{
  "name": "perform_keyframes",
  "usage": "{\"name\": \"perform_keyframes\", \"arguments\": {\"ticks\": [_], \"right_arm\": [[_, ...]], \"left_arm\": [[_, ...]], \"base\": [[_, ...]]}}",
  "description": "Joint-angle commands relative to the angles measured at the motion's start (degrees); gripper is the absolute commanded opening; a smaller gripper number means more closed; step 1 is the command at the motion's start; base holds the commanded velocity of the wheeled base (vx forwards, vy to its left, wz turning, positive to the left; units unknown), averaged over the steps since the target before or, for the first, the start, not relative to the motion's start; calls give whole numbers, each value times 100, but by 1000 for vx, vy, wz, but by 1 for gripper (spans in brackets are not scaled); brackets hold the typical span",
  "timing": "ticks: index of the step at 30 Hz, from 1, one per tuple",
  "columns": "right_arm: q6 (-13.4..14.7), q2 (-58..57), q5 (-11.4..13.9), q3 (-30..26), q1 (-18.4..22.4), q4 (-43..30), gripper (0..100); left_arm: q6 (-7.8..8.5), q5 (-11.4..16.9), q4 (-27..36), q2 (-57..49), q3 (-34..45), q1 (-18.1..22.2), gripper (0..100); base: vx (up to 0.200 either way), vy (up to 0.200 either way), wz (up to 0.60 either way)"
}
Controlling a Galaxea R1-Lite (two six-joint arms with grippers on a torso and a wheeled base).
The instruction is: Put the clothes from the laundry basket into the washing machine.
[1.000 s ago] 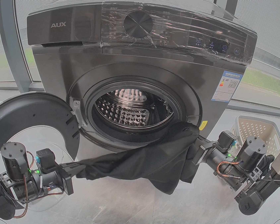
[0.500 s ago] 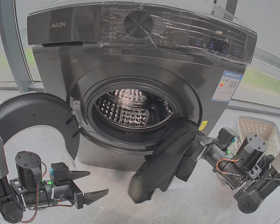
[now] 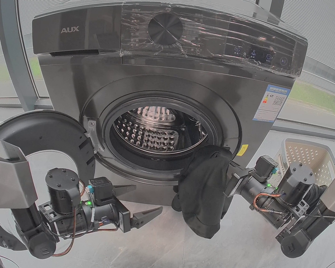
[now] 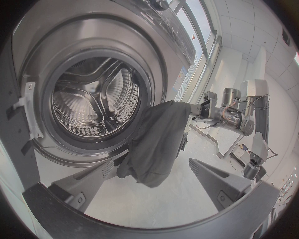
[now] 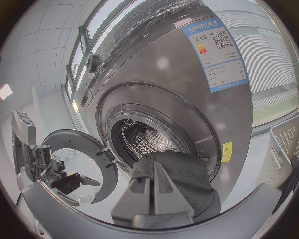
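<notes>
One washing machine point(image 3: 162, 76) stands with its door point(image 3: 35, 137) swung open to the left. Its drum point(image 3: 151, 134) shows bare perforated metal. One black garment point(image 3: 202, 192) hangs outside it, with its top bunched against the lower right rim of the opening and the rest draped down the machine's front toward the floor. Its long axis runs nearly upright, and the loose end points down.

The right hand point(image 5: 154, 174) is closed on the top of the garment, its fingers point(image 5: 162, 193) pressed together with cloth wrapped over their tips. It sits just beside the rim and points in toward the opening.

The left hand point(image 3: 148, 198) is spread wide and holds nothing. It sits low in front of the machine, below the opening, pointing toward the garment but apart from it.

One white perforated basket point(image 3: 313, 155) stands on the floor to the right of the machine, behind the right arm. The arm hides much of the inside, so I cannot tell what it holds.
</notes>
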State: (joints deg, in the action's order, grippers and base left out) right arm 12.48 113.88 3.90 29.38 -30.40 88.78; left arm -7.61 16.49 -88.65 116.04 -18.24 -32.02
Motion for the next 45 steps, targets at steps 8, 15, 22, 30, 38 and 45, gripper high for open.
{"name": "perform_keyframes", "arguments": {"ticks": [8, 15, 22, 30, 38, 45], "right_arm": [[26, 20, 5, 59, -203, 7, 0], [123, 29, -249, 252, -449, -1, 0], [158, 134, -364, 252, -537, 7, 0], [158, 222, -434, 288, -554, 7, 0], [158, 248, -434, 296, -563, 7, 0], [158, 257, -434, 288, -519, 7, 0]], "left_arm": [[58, -59, -12, 1105, -751, -58, 100], [84, -59, -3, 1456, -1015, -208, 100], [84, -59, -12, 1905, -1622, -269, 100], [58, -59, -12, 2247, -2448, -410, 100], [75, -357, -3, 2731, -3125, -542, 100], [84, -639, -3, 2836, -3362, -542, 0]], "base": [[0, 0, 0], [0, 0, 0], [0, 0, 0], [0, 0, 0], [0, 0, 0], [0, 0, 0]]}}
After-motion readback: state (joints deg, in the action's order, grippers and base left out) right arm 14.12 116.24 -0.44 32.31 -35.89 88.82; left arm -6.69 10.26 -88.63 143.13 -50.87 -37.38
